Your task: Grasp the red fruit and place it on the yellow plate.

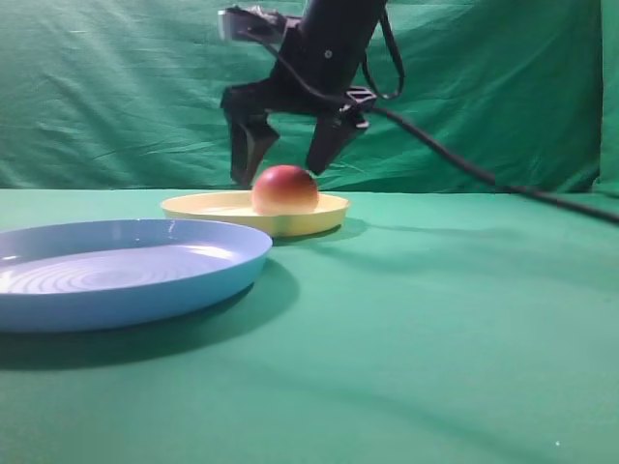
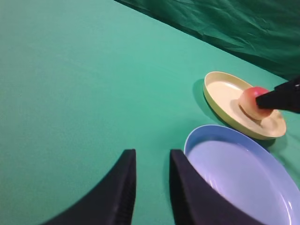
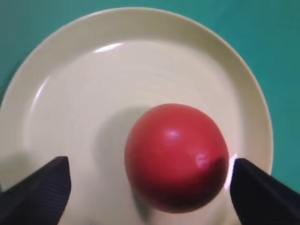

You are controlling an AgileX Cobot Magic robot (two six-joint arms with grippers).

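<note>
The green tabletop (image 1: 445,329) carries a light-blue plate (image 1: 116,275) in front and, behind it, the yellow plate (image 1: 253,211), kept apart so the goal is unmistakable. The right tool (image 1: 288,159) hangs just above the yellow plate with jaws spread wide, wider than the fruit and clear of it on both sides, judged a release. The left tool (image 2: 151,187) waits near the blue plate, jaws narrow, gripping nothing. The red fruit (image 3: 177,157) sits on the yellow plate, flat base down, so it should not roll.
</note>
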